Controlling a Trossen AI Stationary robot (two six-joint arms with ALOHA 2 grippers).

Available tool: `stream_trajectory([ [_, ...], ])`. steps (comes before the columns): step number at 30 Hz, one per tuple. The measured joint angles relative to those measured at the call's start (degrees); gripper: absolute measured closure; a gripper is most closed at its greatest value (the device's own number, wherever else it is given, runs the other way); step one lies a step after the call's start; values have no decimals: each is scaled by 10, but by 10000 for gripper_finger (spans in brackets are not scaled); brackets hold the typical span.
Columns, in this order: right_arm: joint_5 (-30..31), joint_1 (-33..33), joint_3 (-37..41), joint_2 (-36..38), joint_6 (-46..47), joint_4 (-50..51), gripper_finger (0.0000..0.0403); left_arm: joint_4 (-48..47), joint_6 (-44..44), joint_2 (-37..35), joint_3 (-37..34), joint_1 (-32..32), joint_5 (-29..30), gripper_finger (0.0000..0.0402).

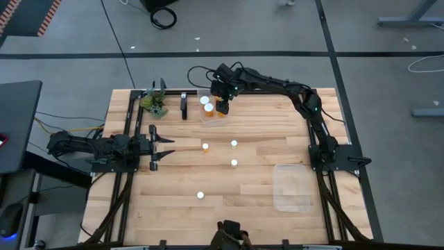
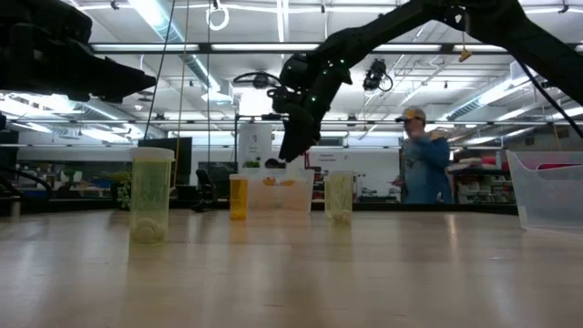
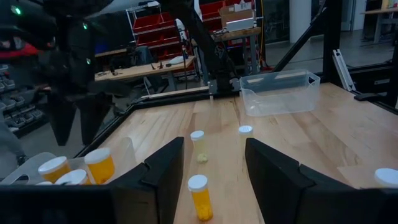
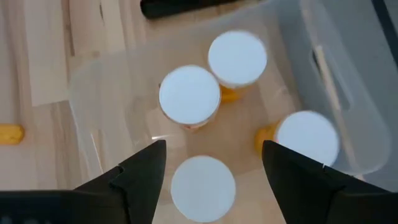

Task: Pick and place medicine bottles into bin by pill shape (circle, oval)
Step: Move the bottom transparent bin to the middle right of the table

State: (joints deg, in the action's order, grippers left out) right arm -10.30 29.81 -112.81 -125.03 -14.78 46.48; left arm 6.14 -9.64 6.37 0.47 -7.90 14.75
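From above, the right pincer (image 1: pixel 223 105) hangs over a clear plastic bin (image 1: pixel 212 120) at the wooden surface's (image 1: pixel 173 180) far edge. Its wrist view shows open, empty fingers (image 4: pixel 146 168) above four white-capped amber medicine bottles (image 4: pixel 189 95) inside. The left pincer (image 3: pixel 214 165), open and empty, faces loose bottles (image 3: pixel 200 197).

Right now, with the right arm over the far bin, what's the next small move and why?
Probably lift the right end effector straight up, clear of the far bin. Its fingers are open and hold nothing, and four capped bottles already stand in the bin beneath it. Four bottles still stand on the table, so it can then go for one. The left end effector waits at the table's left side.
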Motion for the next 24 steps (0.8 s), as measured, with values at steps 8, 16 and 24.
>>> stream_trajectory([
  [8,21,-17,-75,0,-12,52,129,0,0,0,0,0,0,223],
  [16,35,-64,-138,1,-35,73,129,0,0,0,0,0,0,224],
  [24,35,-133,-143,1,-60,94,129,0,0,0,0,0,0,221],
])
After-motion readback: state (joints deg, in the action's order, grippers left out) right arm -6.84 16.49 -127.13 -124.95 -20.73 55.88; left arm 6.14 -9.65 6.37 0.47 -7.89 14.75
